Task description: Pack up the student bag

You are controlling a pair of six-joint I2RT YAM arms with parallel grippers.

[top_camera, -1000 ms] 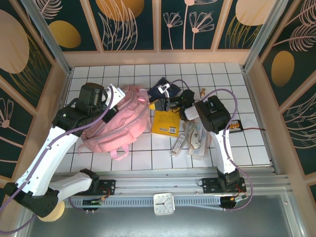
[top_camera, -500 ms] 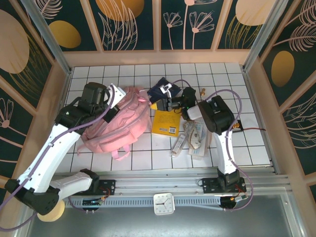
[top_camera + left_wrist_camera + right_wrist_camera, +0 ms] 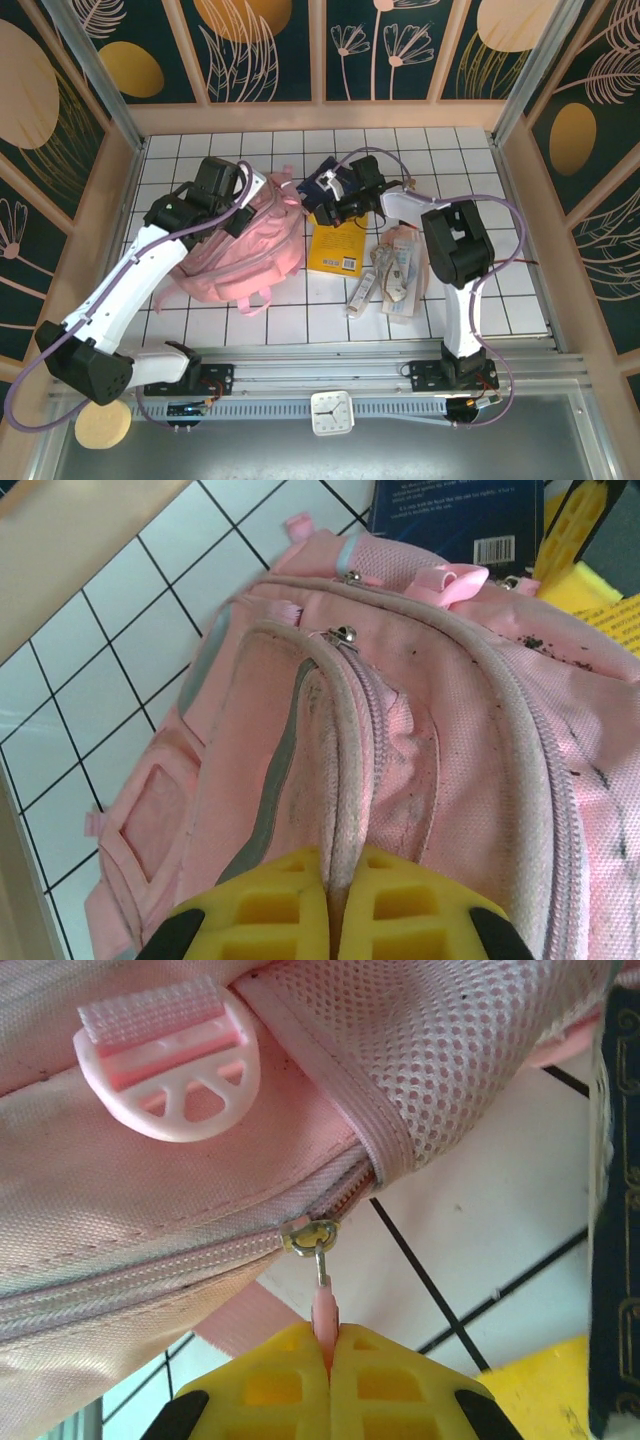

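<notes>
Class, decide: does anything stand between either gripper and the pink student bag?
Nothing visible does. The left gripper is shut on the pocket seam of the student bag; the right gripper is shut on its zip pull.

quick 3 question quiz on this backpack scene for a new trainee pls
1. True or false: the right pincer is shut on the pink zip pull of the student bag.
2. What does the left pincer pinch? A) a shoulder strap B) a raised fabric edge on the bag's front C) a clear pouch
3. Fill in: in the top view, the book lying flat just right of the bag is ___.
Key: 1 true; 2 B; 3 yellow
</notes>
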